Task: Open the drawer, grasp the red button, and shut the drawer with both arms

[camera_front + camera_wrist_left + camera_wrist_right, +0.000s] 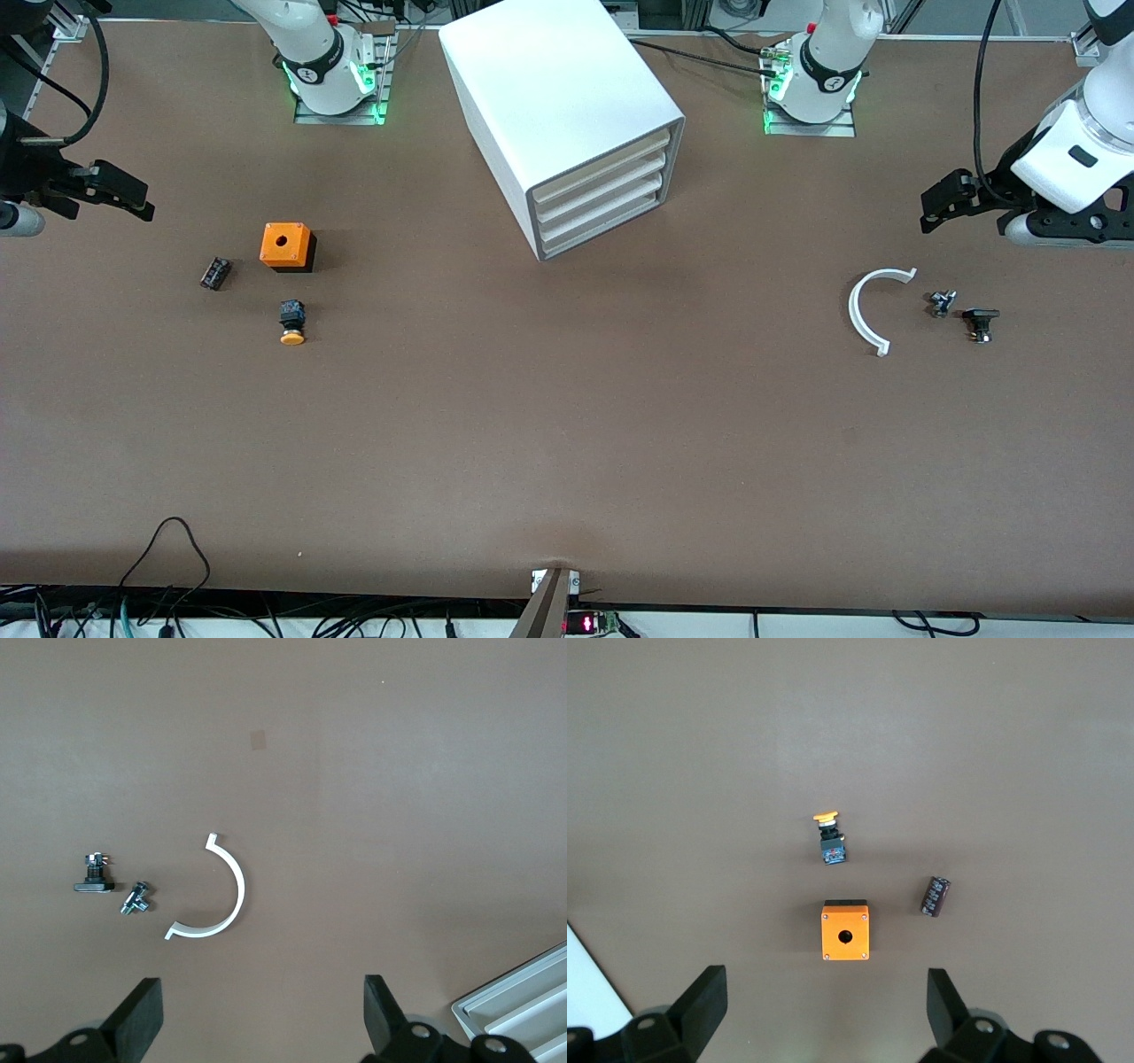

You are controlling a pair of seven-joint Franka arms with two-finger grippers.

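Okay, both arms waiting wide — my left claw (264,1023) released over the surface's (567,443) left-arm end, my right claw (826,1019) released over the orange box (845,932). All four drawers (602,197) sit shut, so the red button isn't visible. Best hook one front squarely, pull straight — plenty of open surface before the cabinet (549,97).

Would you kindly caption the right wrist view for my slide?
Open right gripper above orange box, yellow-capped button and small dark part.
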